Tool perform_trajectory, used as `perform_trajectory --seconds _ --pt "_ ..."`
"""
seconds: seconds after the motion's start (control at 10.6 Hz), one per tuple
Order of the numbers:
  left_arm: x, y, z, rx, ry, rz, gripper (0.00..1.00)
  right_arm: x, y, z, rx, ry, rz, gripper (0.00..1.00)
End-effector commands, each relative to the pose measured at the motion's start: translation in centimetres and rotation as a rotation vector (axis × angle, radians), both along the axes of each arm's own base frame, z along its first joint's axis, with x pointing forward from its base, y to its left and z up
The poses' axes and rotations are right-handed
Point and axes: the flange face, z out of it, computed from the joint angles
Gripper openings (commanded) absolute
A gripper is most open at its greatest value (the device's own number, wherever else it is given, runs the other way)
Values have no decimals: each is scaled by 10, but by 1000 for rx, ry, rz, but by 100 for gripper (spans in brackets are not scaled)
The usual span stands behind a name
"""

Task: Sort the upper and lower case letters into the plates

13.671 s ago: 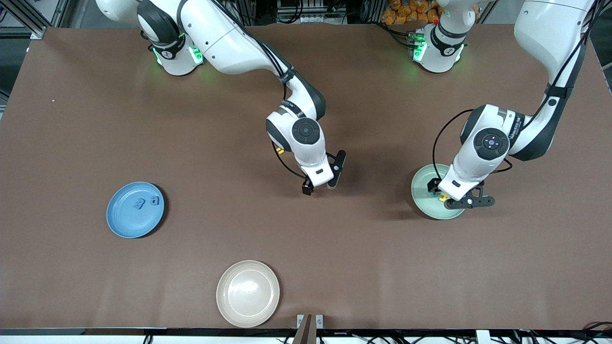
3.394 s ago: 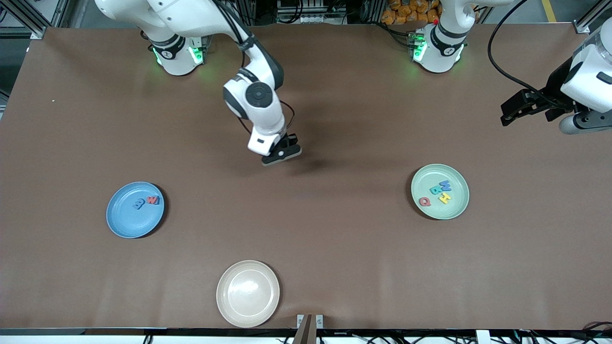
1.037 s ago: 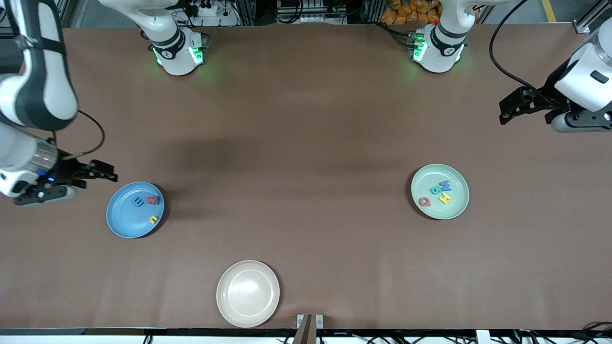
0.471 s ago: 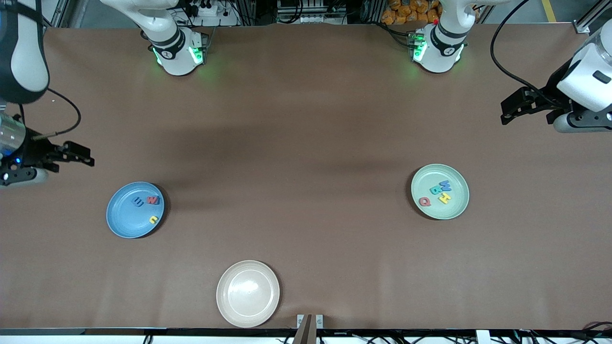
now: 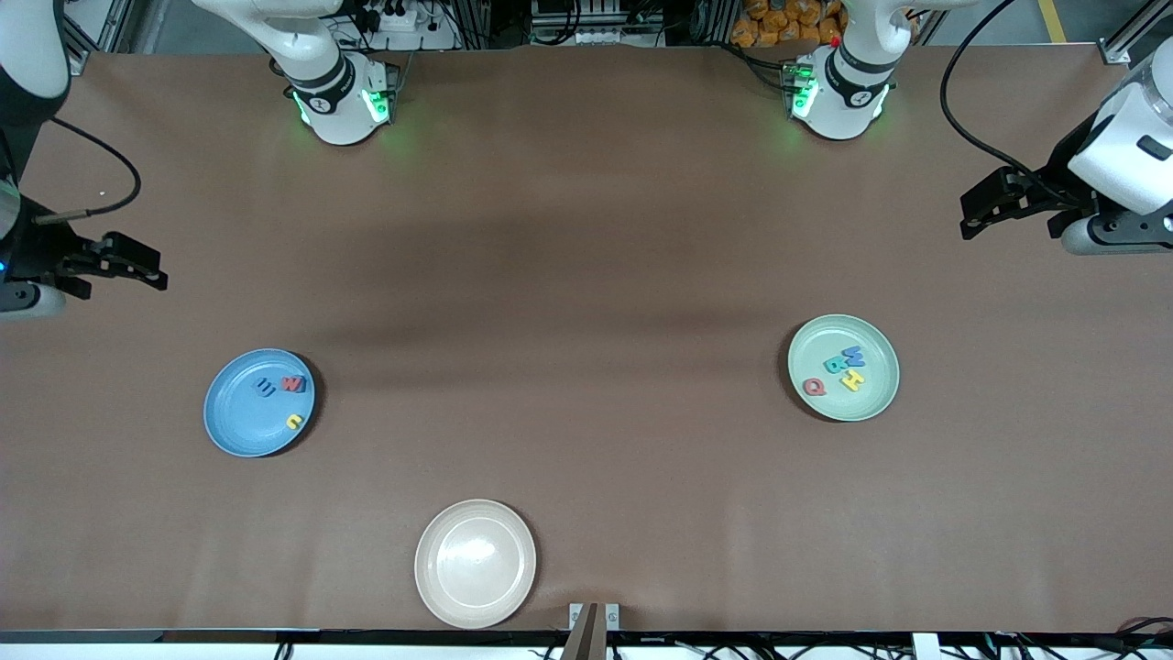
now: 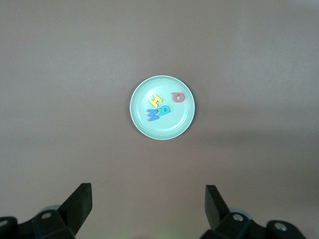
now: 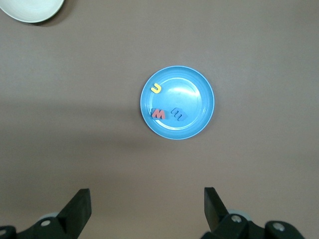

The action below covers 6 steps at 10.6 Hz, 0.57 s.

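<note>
Letters [image 5: 843, 368] flat in mint plate [image 5: 875, 399] | blue plate [image 5: 238, 431] – both claws [image 6: 148, 199] [image 7: 147, 201] apart, aloft

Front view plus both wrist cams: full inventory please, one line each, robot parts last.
blue plate: 1, blue, toward the right arm's end of the table.
letters in blue plate: 4 seen, red, yellow, two blue.
mint green plate: 1, pale green, toward the left arm's end.
letters in mint green plate: 4, red, yellow, teal, blue.
cream plate: 1, beige, nearest the front camera.
table: 1, brown.
right gripper: 1, black, open, over bare table.
left gripper: 1, black, open, over bare table.
</note>
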Motion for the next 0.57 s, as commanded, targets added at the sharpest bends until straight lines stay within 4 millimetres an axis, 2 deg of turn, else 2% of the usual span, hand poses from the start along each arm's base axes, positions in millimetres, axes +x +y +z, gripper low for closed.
perform_trajectory --seconds 0.0,0.19,0.47 --pt "-1 5 6 22 -17 -12 100 -15 18 41 -9 -10 9 100" --pt "-1 6 6 22 -17 -11 100 -21 28 62 -11 -7 4 100" --pt "-1 6 7 22 -18 -11 100 -26 25 74 -13 4 -7 100"
